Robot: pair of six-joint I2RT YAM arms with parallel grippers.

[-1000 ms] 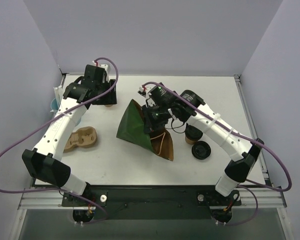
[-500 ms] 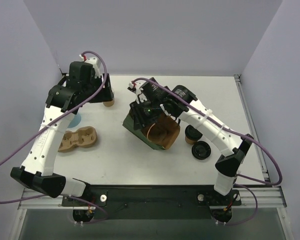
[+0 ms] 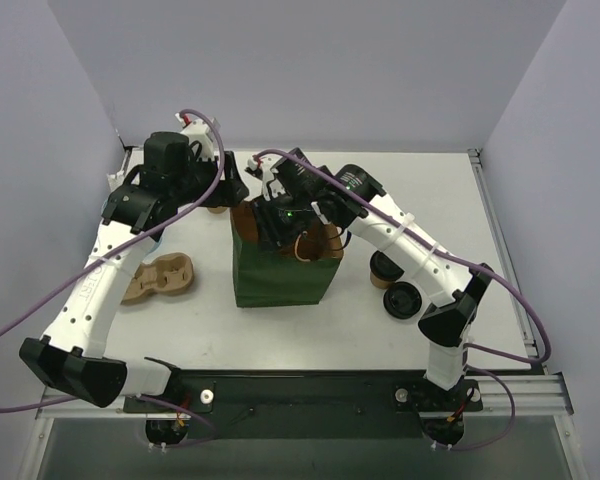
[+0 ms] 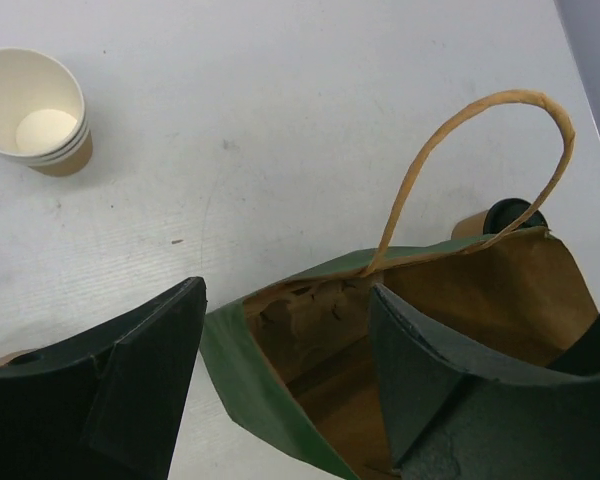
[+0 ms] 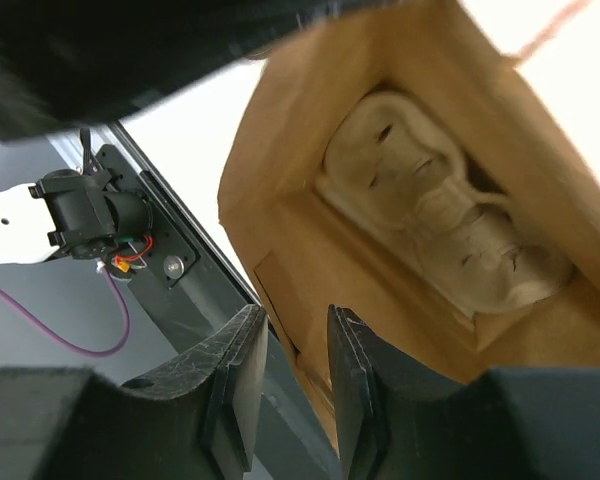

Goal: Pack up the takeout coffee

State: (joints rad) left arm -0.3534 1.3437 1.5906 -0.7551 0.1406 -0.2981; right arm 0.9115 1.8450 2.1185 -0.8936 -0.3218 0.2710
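- The green paper bag (image 3: 280,280) stands upright in the middle of the table (image 3: 310,345) with its mouth spread open upward, ready to take a cup from above
- The right gripper (image 5: 295,315) hangs over the far side of the bag's mouth; its fingers are only narrowly apart and I see nothing pinched between them, so the bag seems to stand on its own
- The left gripper (image 4: 285,290) is at the bag's far left corner, fingers spread wide with the rim between them but not clamped, probably to steady that wall or keep it open
- One paper handle (image 4: 450,150) arches up free
- A pale moulded pulp insert (image 5: 440,220) lies at the bottom of the bag, likely a seat for the cup
- The takeout coffee (image 3: 381,268) is not packed: it stands on the table just right of the bag, partly under the right arm
- A loose black lid (image 3: 403,300) lies near it, on its near side
- A pulp cup carrier (image 3: 160,278) sits left of the bag, and stacked lidless cups (image 4: 35,120) stand by the left gripper
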